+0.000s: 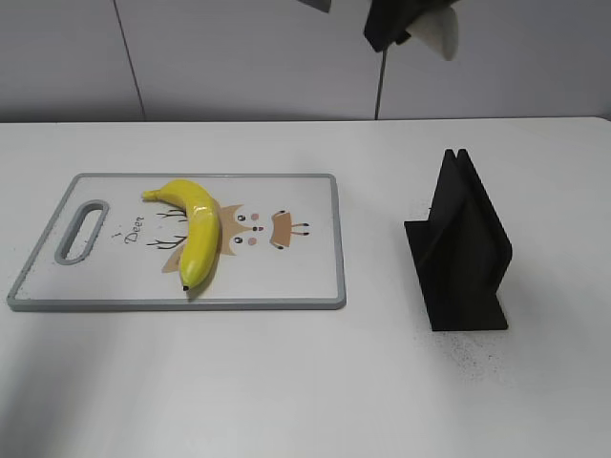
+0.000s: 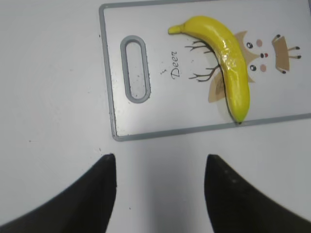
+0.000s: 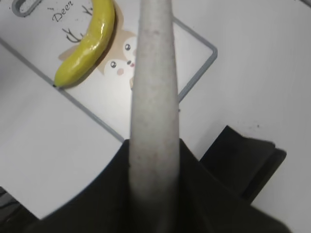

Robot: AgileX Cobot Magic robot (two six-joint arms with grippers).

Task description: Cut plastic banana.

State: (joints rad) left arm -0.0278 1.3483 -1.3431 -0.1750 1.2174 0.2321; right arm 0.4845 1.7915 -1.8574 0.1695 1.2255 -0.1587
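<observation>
The plastic banana (image 1: 194, 229) is bright yellow and curved. It lies on a white cutting board (image 1: 305, 277) with a grey rim and a deer drawing, and also shows in the left wrist view (image 2: 228, 63) and the right wrist view (image 3: 90, 41). My right gripper (image 1: 399, 27) is high above the table at the top of the exterior view, shut on a whitish knife (image 3: 153, 97) whose handle runs up the right wrist view. My left gripper (image 2: 159, 189) is open and empty over bare table in front of the board; it is out of the exterior view.
A black knife stand (image 1: 463, 248) sits on the white table right of the board; it also shows in the right wrist view (image 3: 243, 162). The board has a handle slot (image 1: 84, 231) at its left end. A grey wall runs behind the table.
</observation>
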